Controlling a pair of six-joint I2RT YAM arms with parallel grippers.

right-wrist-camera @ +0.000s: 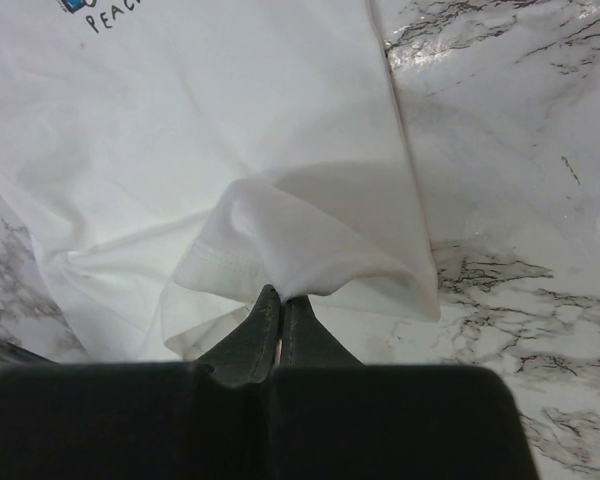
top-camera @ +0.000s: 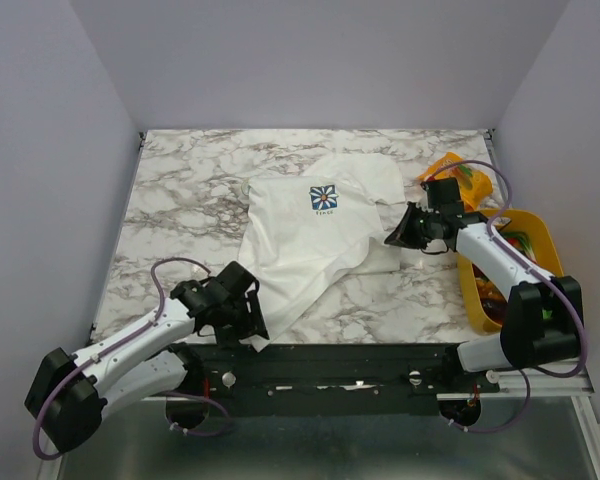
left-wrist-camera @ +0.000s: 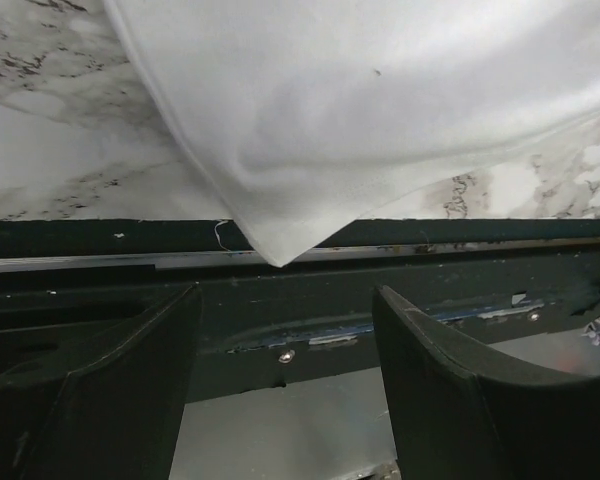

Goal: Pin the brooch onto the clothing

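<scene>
The left gripper [left-wrist-camera: 285, 300] is gaping wide and empty beside the white T-shirt's [top-camera: 300, 240] near hem corner. The crumpled shirt is lying flower emblem [top-camera: 324, 198] up on the marble table [top-camera: 180, 200]. The right gripper [right-wrist-camera: 280, 305] is pinching tight on a fold at its edge. The yellow bin [top-camera: 540, 222] is holding mixed items too small to identify.

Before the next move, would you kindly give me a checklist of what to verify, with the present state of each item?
1. Right gripper holds the T-shirt: ok, its fingers are shut on a fold of the hem.
2. Left gripper is free: ok, fingers apart with nothing between them.
3. Near corner is between the left fingers: not ok, it lies beyond their tips.
4. Brooch located: cannot tell, no view shows it.
5. Emblem faces up: ok.
6. Fabric lies flat: not ok, it is creased and bunched.
</scene>
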